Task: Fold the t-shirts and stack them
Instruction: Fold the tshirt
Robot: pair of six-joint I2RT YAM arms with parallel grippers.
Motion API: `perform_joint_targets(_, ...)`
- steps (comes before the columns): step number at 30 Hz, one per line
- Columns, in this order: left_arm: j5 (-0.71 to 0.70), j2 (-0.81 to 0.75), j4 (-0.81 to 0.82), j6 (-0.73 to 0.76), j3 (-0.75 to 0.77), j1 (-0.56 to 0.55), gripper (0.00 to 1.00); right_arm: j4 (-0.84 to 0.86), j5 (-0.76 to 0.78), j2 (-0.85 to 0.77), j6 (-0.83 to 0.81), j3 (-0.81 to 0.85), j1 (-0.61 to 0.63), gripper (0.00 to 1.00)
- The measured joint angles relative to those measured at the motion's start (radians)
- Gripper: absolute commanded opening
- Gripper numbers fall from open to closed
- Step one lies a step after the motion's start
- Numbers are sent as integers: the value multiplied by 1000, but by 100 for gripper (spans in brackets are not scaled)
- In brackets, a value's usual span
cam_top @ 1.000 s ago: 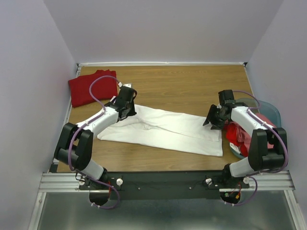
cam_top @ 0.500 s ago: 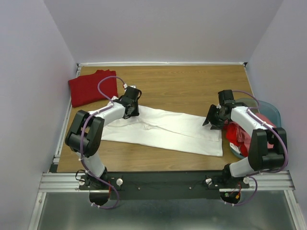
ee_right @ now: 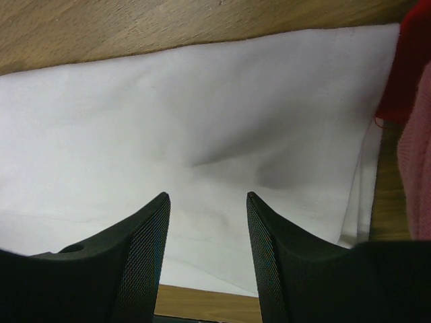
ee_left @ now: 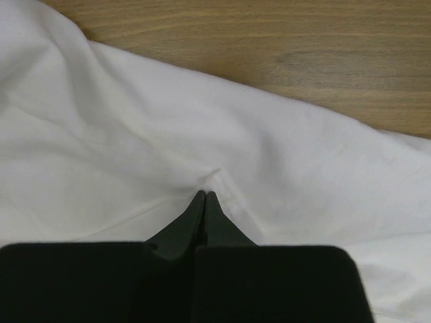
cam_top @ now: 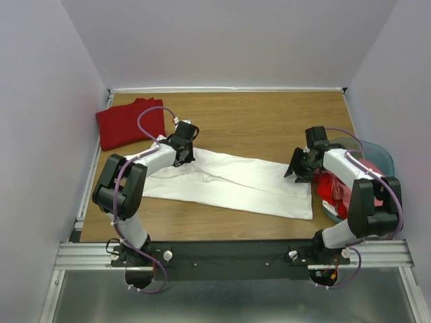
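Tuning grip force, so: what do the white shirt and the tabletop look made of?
The white shirt: soft matte cloth, probably cotton knit; it creases and puckers. The tabletop: wood or wood-look laminate, smooth; grain lines show.

One white t-shirt (cam_top: 229, 182), one dark red t-shirt (cam_top: 128, 124) (folded), one bin (cam_top: 384, 156)

Your white shirt (cam_top: 232, 183) is soft matt cloth, smooth w/ faint creases. The dark red shirt (cam_top: 124, 124) is matt cloth too; the pink shirt (ee_right: 419, 175) looks coarser-knit. The table (cam_top: 269, 121) is light wood-grain, low sheen. On the right gripper (ee_right: 207, 196) you see matt black plastic fingers w/ fine dimpled pads; left gripper (ee_left: 205, 195) tips are smooth matt black. The bin (cam_top: 380, 153) is translucent teal plastic, semi-gloss. The rail (cam_top: 229, 252): brushed metal.
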Motion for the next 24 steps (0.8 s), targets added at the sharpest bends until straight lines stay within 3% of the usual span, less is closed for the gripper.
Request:
perform_joint_targets(13,-16,-232,-1,-77,-145,-60,0,0,-2,32,-1,5,37,56)
perform_joint_targets(24,-37,-320,-69,-194,-231,-151,0,1,-2,50,0,8,91,57)
